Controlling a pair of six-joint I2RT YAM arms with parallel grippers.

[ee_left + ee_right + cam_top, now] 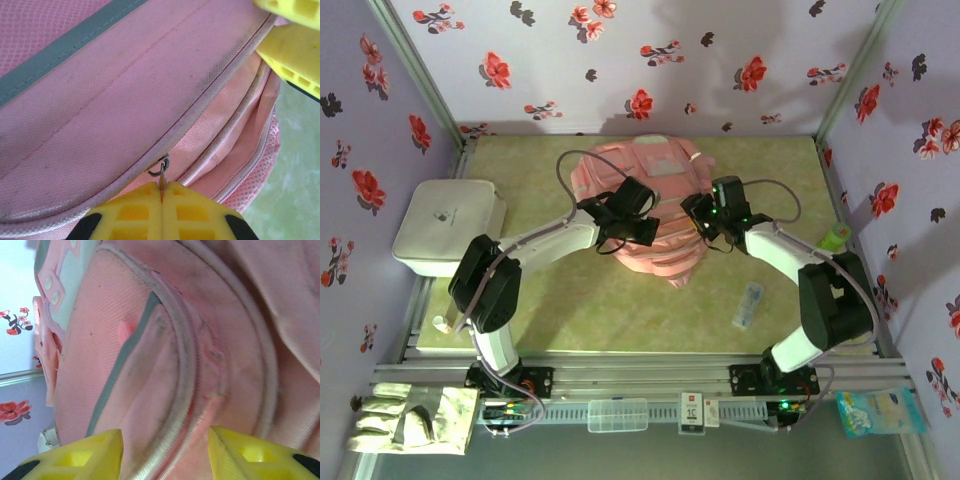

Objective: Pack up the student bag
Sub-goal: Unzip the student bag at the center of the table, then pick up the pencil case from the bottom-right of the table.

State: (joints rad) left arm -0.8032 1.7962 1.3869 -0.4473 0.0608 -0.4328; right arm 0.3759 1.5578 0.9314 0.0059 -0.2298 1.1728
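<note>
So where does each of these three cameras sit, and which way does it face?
Top external: fixed above and behind the robot, looking down on the table, the student bag, and the left arm and right arm from their bases up.
Left wrist: on the left arm, facing along the left gripper, which is shut on the bag's zip pull.
Right wrist: on the right arm, facing the bag past the right gripper, jaws apart.
Shared: all three see the pink bag.

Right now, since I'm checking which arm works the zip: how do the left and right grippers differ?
The left gripper is shut, pinching the metal zip pull; the right gripper stands open. The left gripper sits at the zip line of the student bag; the right gripper faces its fabric panel. Both have yellow fingers.
</note>
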